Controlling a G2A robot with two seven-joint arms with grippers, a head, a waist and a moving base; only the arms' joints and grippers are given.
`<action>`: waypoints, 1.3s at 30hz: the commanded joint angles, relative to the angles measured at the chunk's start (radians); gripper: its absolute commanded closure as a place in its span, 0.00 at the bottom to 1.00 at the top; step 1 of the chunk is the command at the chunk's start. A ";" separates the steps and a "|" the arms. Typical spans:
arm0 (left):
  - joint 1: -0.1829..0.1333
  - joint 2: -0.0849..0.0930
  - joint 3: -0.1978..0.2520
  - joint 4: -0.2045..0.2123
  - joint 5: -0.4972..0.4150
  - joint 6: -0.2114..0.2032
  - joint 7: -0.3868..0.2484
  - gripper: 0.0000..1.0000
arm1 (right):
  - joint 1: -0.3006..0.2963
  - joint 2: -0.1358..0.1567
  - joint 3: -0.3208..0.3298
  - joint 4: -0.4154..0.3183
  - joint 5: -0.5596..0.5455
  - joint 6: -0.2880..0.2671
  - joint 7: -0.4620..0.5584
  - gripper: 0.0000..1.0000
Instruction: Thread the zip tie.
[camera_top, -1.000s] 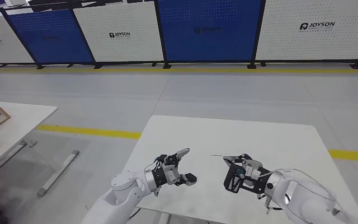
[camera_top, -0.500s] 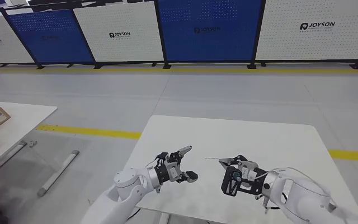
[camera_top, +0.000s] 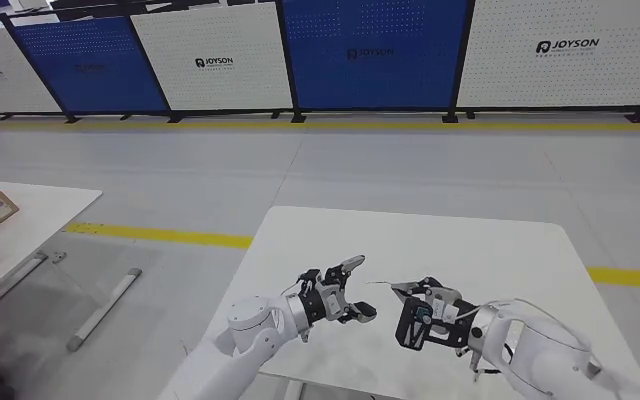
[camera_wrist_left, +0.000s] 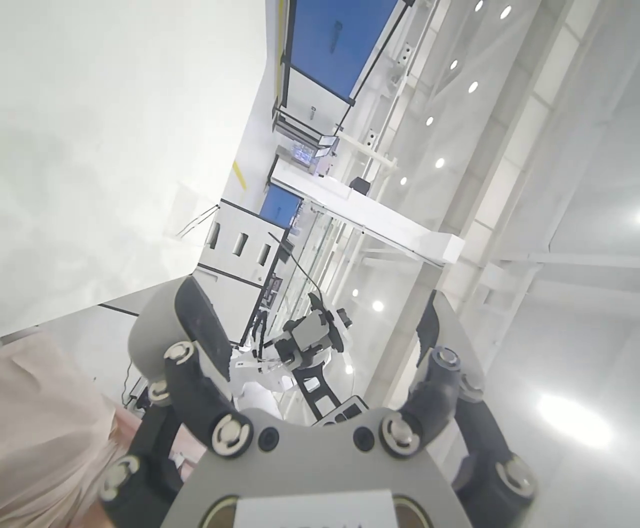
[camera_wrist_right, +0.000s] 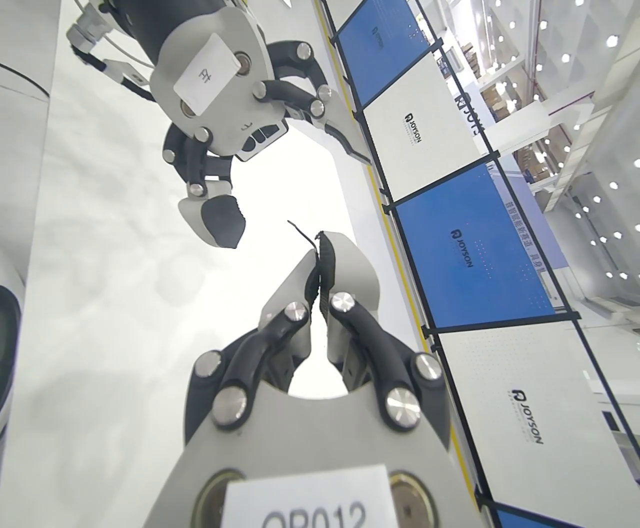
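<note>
A thin black zip tie (camera_top: 380, 283) sticks out leftward from my right gripper (camera_top: 398, 288), which is shut on it above the white table (camera_top: 450, 235). In the right wrist view the pads pinch the zip tie (camera_wrist_right: 301, 234) and only a short curved tip shows past them. My left gripper (camera_top: 362, 288) hangs open just left of that tip, jaws spread wide and facing it. In the left wrist view the zip tie (camera_wrist_left: 295, 260) and the right gripper (camera_wrist_left: 316, 302) appear farther off, framed between my left fingers (camera_wrist_left: 200, 320). The left gripper (camera_wrist_right: 295, 192) holds nothing.
Both grippers hover over the table's near half, close to its front edge (camera_top: 330, 378). Open floor with a yellow line (camera_top: 160, 236) lies beyond. A second table's corner (camera_top: 40, 205) is far left. Blue and white panels (camera_top: 370, 55) stand at the back.
My left gripper has moved right, closing the gap to the zip tie's tip. The right gripper shifted slightly left early on and has since kept still, holding the tie.
</note>
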 joint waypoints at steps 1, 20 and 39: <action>0.000 0.000 0.000 0.000 0.000 0.000 0.000 0.00 | -0.009 -0.001 0.004 0.003 -0.008 0.004 -0.005 1.00; -0.017 -0.007 0.052 0.019 0.040 -0.010 0.107 0.00 | 0.003 -0.013 -0.040 -0.007 -0.101 0.000 0.017 1.00; -0.023 -0.016 0.044 0.010 -0.017 0.000 0.092 0.87 | 0.003 -0.013 -0.040 -0.007 -0.101 0.000 0.017 1.00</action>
